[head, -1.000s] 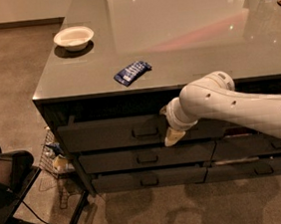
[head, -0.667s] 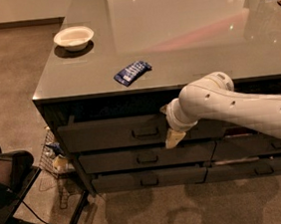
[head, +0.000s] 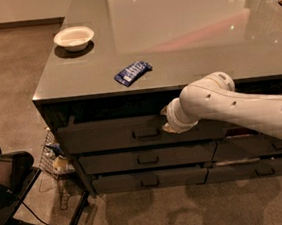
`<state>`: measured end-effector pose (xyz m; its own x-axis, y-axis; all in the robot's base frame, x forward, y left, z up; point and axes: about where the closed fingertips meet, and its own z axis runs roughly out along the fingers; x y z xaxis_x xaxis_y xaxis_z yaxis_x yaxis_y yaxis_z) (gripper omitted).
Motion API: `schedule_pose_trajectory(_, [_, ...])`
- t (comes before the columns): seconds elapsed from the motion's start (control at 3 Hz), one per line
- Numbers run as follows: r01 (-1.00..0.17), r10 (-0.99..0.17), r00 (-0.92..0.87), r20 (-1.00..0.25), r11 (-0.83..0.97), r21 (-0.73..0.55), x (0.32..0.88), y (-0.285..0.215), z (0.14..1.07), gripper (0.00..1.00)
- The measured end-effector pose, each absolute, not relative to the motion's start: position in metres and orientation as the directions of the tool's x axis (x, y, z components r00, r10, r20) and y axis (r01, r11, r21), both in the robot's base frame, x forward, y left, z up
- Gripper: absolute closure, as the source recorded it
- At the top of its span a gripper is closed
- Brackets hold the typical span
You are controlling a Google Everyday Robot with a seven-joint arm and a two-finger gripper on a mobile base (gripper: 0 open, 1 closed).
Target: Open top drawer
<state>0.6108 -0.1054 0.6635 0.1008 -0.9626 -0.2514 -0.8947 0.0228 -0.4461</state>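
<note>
Camera view: gripper (head: pixel 166 121) against top drawer (head: pixel 103 137), under the desk's front edge; whether it grips anything, I cannot tell.
Handle (head: pixel 145 132): just left of gripper.
Pull: I'd say straight out, level.

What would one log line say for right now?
gripper | at top drawer front | just right of handle
</note>
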Motion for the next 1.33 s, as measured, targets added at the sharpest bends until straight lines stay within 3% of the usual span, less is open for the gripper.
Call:
schedule_pose_trajectory(0.33, [-0.910,-0.971,0.095,-0.219,0.005,-0.416,0.592,-0.110,0.667,0.98])
schedule_pose_trajectory(0.67, [-0.932,-0.980,0.084,-0.180,-0.013,-0.361,0.557,-0.121,0.678,1.00])
schedule_pose_trajectory(1.33, [-0.934,-0.981,0.081,-0.179,-0.012,-0.356,0.554,-0.123,0.680,1.00])
